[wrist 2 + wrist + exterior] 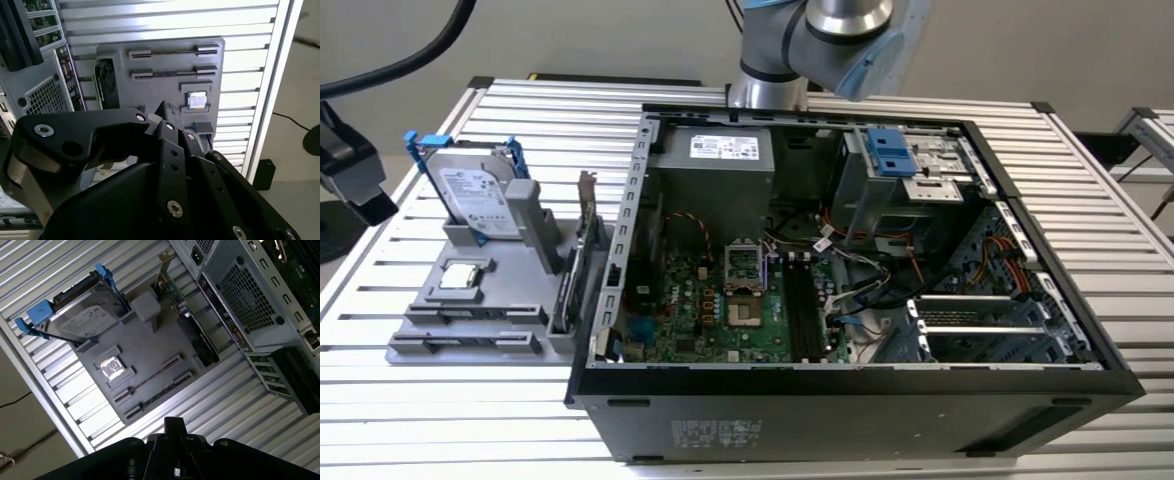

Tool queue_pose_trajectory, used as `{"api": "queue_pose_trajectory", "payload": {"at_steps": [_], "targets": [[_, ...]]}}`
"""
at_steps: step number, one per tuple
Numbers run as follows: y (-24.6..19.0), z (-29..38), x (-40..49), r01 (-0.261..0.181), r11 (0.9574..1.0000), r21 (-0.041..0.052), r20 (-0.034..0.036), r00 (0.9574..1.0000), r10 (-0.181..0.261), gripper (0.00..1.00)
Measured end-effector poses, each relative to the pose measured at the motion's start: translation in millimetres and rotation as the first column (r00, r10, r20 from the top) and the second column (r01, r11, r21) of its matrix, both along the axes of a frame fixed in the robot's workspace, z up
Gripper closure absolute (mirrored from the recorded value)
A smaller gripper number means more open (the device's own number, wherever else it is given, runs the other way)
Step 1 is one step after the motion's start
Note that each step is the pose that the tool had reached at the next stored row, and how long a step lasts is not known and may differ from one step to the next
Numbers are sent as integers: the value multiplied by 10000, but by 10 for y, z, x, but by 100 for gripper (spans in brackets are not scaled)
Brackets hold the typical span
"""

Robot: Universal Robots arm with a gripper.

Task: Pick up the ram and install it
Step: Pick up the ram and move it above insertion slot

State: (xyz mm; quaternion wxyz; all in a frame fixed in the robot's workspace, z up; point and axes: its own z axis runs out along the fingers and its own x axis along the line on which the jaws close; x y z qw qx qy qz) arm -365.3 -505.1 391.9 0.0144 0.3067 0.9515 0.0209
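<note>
Jaws of the gripper [173,421] appear pressed together in both wrist views, their black tips [162,107] meeting at one narrow point with nothing pinched between them. The gripper is held above the gray parts tray [414,340] and is kept clear of it, nearest the tray's end where two long slot rows are set. The ram [151,376] is taken to be the thin strip standing on edge in the slot row next to the processor chip [111,367]; its chips cannot be made out, and it is touched by nothing. The same strip is seen in the second wrist view [172,74] and in the exterior view [474,314]. At the tray's opposite end a silver hard drive [474,195] in a blue frame is propped up at a tilt. Along the tray's side facing the computer case [854,395], a dark expansion card [196,337] with a metal bracket is stood upright. The case is laid open just beside the tray, on the exterior view's right of it, with its motherboard [707,300] exposed. Tray and case are both carried by a ribbed aluminium table [454,430], and the arm's base [774,70] is mounted beyond the case, well apart from the tray.
</note>
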Motion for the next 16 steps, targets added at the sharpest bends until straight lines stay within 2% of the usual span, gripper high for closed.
{"api": "queue_pose_trajectory", "payload": {"at_steps": [8, 9, 16], "targets": [[0, 0, 0, 423, 9991, 0, 0, 9991, -423, 100], [0, 0, 0, 759, 9971, 0, 0, 9971, -759, 100], [0, 0, 0, 1222, 9925, 0, 0, 9925, -1222, 100]]}}
